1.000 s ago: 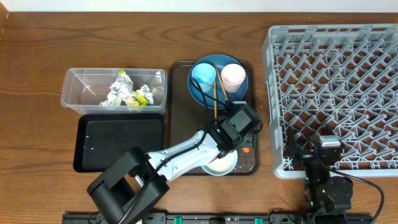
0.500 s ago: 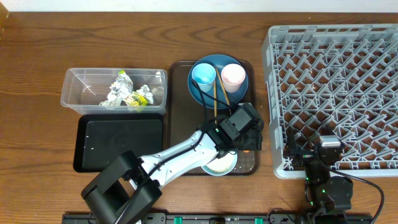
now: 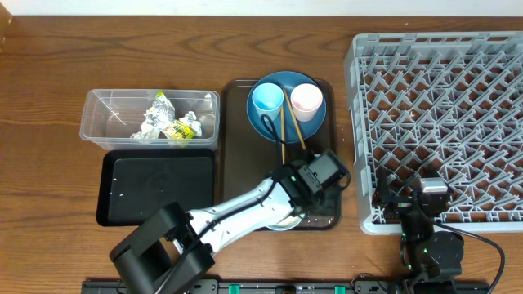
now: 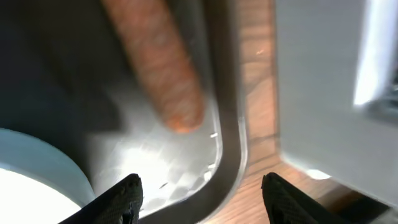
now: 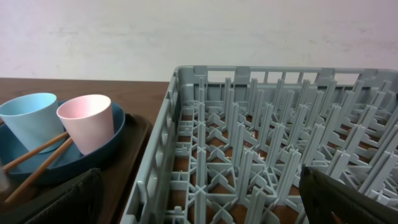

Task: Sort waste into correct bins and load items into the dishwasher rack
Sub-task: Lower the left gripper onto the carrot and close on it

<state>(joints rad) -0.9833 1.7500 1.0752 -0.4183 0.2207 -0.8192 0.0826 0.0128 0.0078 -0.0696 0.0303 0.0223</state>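
The left claw (image 4: 202, 199) hangs low over the near corner of the dark brown serving tray (image 4: 227, 149). Its jaws stand moderately apart with nothing between them. Just ahead of the claw lies the orange carrot (image 4: 163, 68) on the tray floor, pointing away from the fingertips and not touched by either. Close beside one fingertip (image 4: 127, 196) is the pale blue bowl (image 4: 37, 168), crowding that side. Under the other fingertip curves the tray's raised rim. Past the rim come a narrow strip of wooden surface (image 4: 255, 68) and then the grey wall of the dishwasher rack (image 3: 433, 98), so the carrot is hemmed in between bowl and rim.

Farther ahead of this claw, on the same tray, sits the dark blue plate (image 3: 288, 82). It carries the light blue cup (image 3: 267, 99) and the pink cup (image 3: 306, 100), with the chopsticks (image 3: 284, 131) leaning off its edge. Well off to the bowl side are the clear tub (image 3: 106, 114), holding tissue (image 3: 151, 122) and a wrapper (image 3: 176, 129), and the black tray (image 3: 155, 188).

The right claw (image 5: 199, 205) is spread wide and holds nothing, sitting at the rack's near edge.
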